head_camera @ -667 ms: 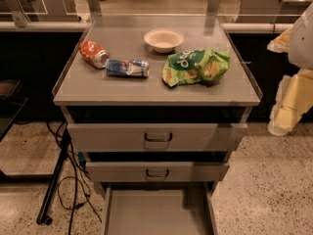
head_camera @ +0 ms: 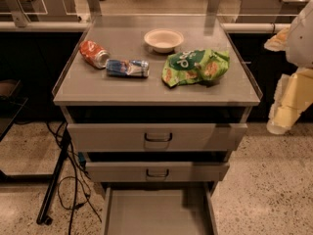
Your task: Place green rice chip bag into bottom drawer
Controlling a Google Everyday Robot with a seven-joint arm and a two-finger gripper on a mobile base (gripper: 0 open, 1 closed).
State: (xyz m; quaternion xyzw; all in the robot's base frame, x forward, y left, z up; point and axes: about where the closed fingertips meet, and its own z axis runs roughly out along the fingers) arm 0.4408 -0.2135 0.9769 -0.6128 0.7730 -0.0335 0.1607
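Observation:
The green rice chip bag lies crinkled on the right half of the grey cabinet top, in front of a bowl. The bottom drawer is pulled out at the cabinet's foot, and its flat grey floor is bare. My gripper hangs on the pale arm at the right edge of the view, beside and above the cabinet top's right rim. It is apart from the bag and holds nothing that I can see.
A crushed orange-red can and a crushed blue can lie on the left of the top. A white bowl sits at the back. The two upper drawers stick out slightly. Cables and a stand leg lie on the floor at left.

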